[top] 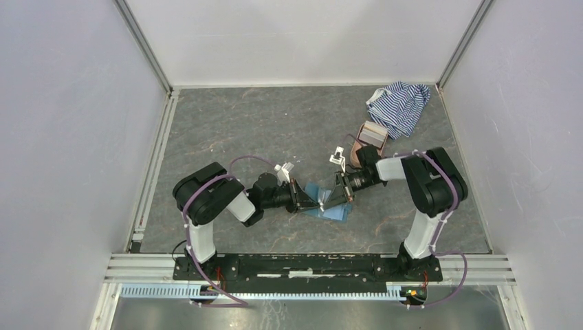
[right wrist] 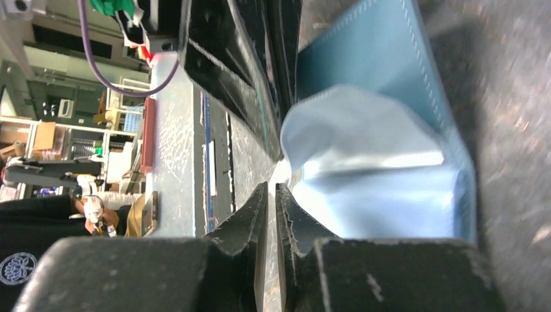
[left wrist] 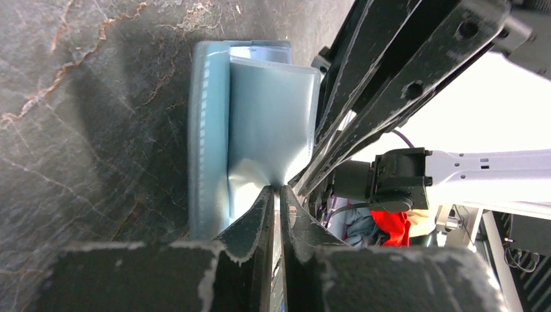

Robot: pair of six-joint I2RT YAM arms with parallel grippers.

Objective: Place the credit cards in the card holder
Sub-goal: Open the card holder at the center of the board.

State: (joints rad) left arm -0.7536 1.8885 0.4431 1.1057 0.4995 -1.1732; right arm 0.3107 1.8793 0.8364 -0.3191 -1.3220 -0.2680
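left gripper [left wrist: 275, 190]: clamped on the card holder [left wrist: 266, 110], pale inner flap puckered at its tips | right gripper [right wrist: 271, 188]: pinching that pale lining from the opposite side | card holder: on the table [top: 240, 124], directly between both grippers' fingertips

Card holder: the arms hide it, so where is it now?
Top view: the card holder lies open on the table, near centre, between the left claw and right claw, which both pinch its pale inside.
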